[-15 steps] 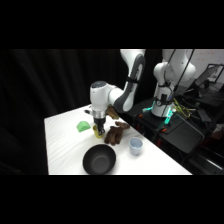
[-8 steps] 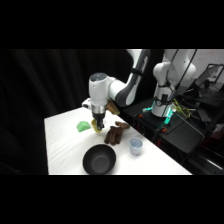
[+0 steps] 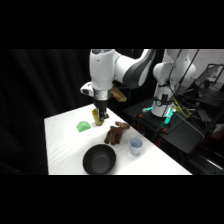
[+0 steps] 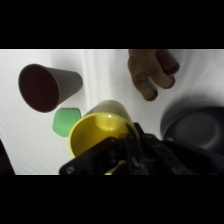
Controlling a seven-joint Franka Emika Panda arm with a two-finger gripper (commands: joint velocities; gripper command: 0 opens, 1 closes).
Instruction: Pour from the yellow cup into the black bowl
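Gripper (image 3: 100,117) hangs above the far part of the white table (image 3: 60,145), closed on the rim of the yellow cup (image 4: 100,130), which is lifted clear of the tabletop; in the wrist view the cup's open mouth faces the camera. Black bowl (image 3: 99,159) sits on the table's near side, well apart from the cup and lower in the side view. Between cup and bowl, slightly to the right, lies a brown plush toy (image 3: 116,133). A pale blue-white cup (image 3: 135,146) stands just beside the toy, near the bowl. A small green object (image 3: 83,126) rests near the held cup. A cup with a dark inside stands upright, seen only in the wrist view, near the green object
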